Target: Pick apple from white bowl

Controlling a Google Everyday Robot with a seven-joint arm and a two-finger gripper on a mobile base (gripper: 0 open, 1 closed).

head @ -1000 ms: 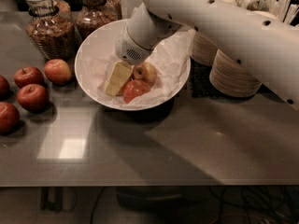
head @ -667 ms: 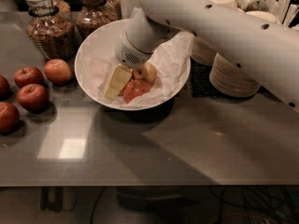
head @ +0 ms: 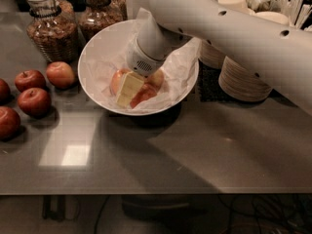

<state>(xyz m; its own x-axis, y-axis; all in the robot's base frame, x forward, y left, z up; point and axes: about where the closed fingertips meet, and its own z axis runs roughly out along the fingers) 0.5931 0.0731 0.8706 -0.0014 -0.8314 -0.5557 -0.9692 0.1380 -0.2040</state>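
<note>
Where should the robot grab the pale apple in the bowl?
Across its round middle, from straight above: the apple sits low in the white bowl, whose sloping sides block sideways reaches. The pincer is inside the bowl beside it.

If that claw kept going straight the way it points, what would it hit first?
Probably the apples in the white bowl: the gripper is down among them, though depth is unclear.

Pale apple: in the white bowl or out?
In. The apple rests on the crumpled paper inside the white bowl, below its rim, with the tool down in the bowl over it.
</note>
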